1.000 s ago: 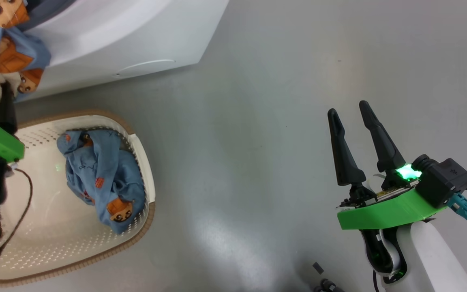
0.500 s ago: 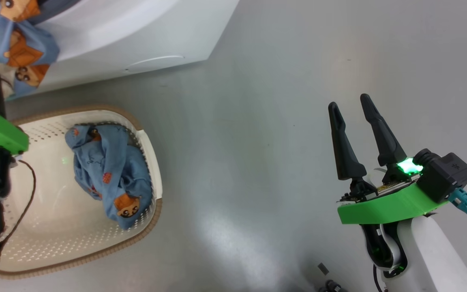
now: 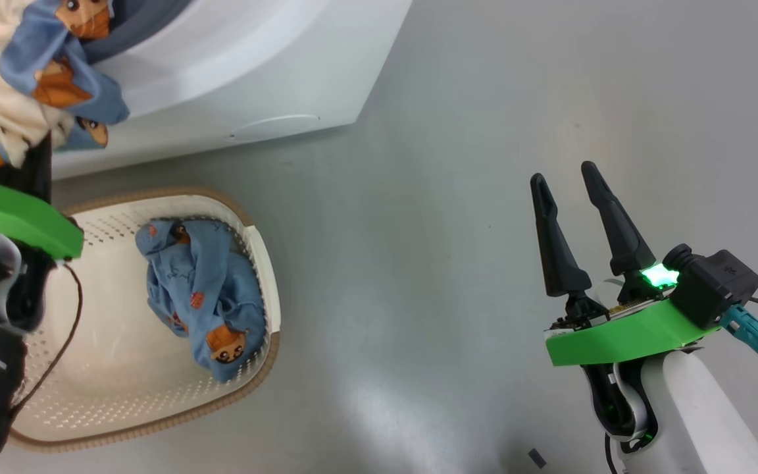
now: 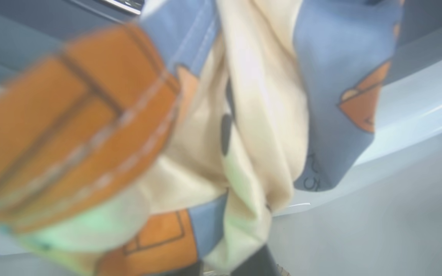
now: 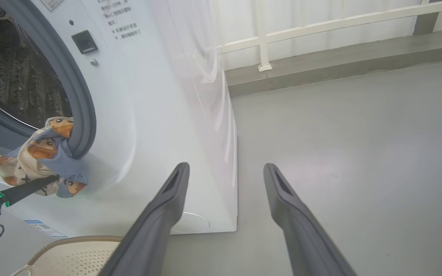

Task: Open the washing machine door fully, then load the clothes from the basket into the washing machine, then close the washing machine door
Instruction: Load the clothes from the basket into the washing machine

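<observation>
My left end effector (image 5: 50,179) is closed on the clothes (image 5: 40,153) at the washing machine (image 5: 159,96) opening; my right end effector (image 3: 565,174) stands open beside that machine.

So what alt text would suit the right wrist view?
A bear-print garment hangs over the open washing machine's grey gasket, the left gripper's closed fingers touching it from the left. The right gripper's two dark fingers stand open in front; a basket rim shows bottom left.
</observation>
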